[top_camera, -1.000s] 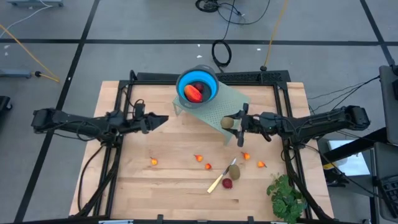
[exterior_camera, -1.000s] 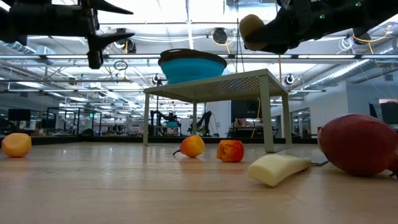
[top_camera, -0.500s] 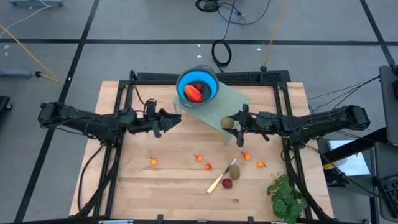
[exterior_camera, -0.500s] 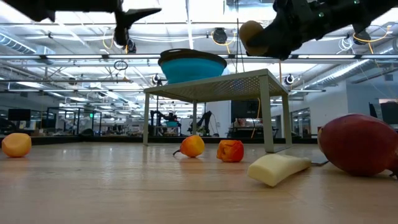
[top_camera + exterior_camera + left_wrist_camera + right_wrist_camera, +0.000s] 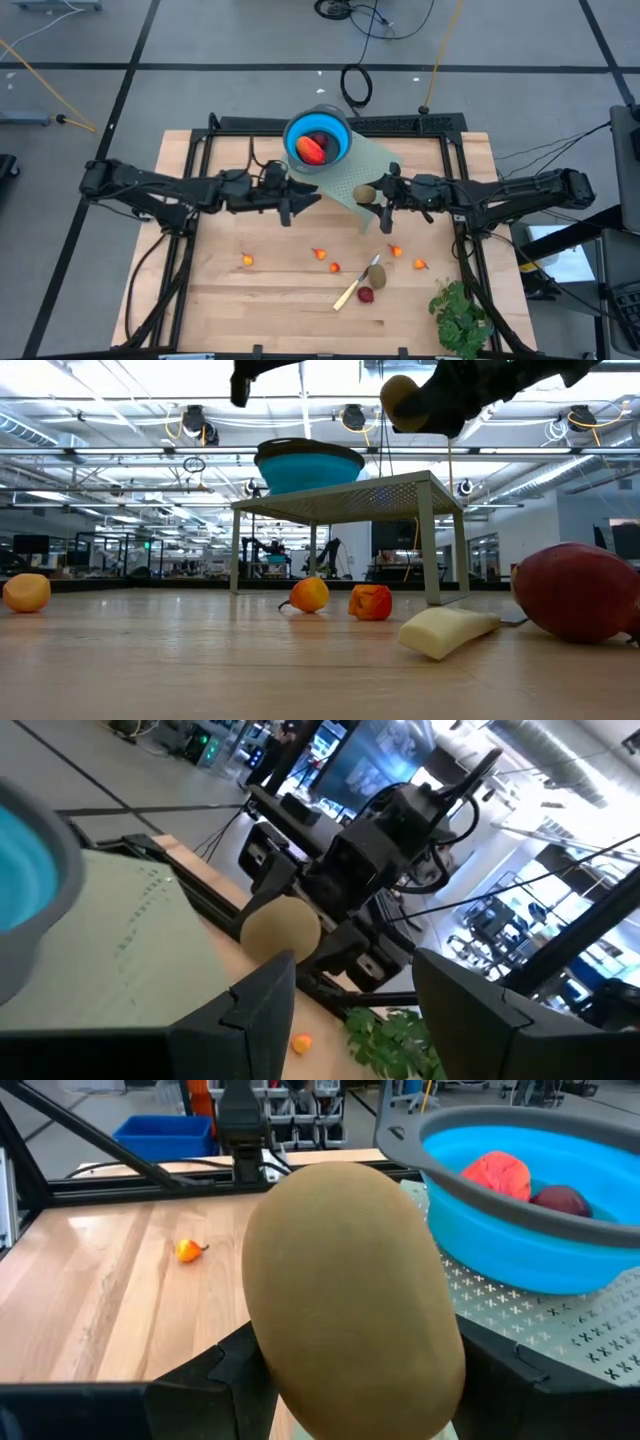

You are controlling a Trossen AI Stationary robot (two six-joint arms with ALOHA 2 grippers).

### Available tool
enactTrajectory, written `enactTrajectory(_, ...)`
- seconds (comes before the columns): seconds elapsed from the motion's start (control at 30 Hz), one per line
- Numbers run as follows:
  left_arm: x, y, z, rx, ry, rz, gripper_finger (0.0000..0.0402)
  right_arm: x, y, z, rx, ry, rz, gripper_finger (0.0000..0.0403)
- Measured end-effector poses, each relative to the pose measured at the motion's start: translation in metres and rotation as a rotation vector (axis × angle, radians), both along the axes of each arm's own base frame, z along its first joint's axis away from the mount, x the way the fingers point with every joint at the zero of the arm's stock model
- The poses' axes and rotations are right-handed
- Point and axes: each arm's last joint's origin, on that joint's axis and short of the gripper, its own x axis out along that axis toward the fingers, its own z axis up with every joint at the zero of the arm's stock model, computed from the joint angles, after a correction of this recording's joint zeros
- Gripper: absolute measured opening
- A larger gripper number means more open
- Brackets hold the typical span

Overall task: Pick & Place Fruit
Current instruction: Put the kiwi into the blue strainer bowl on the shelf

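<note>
While one brownish-green oval (image 5: 364, 194) rides pinched in the right tool (image 5: 381, 199), raised over the pale perforated stand (image 5: 385, 160) just short of the blue bowl (image 5: 342, 133), about a third done by the look of it. Already in the bowl: longer red-orange piece (image 5: 311, 148) and one dark red ball (image 5: 562, 1201). Yet to go, all on the worktop (image 5: 210, 300): second oval (image 5: 376, 274) beside the knife (image 5: 355, 286), second dark red ball (image 5: 366, 295), tiny orange-red pieces (image 5: 246, 260) scattered along the middle. Leafy bunch (image 5: 458, 316) at the near right corner, not part of the job. Left tool (image 5: 303, 201) empty, fingers spread.

Against the earlier frames: left arm reached much farther toward the stand; right tool and oval stayed in about the same place. Loose pieces unmoved.
</note>
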Motion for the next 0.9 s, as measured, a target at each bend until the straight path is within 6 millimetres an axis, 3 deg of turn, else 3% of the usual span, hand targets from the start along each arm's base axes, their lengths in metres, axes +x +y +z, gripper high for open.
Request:
enactTrajectory(0.57, 0.073, -0.005, 0.010, 0.120, 0.099, 0.018, 0.0205, 0.001, 0.000, 0.004, 0.000, -0.014, -0.002, 0.0215)
enactTrajectory(0.9, 0.092, -0.009, -0.008, 0.227, 0.233, 0.100, 0.0205, 0.001, 0.000, 0.004, -0.004, -0.013, -0.001, 0.0215)
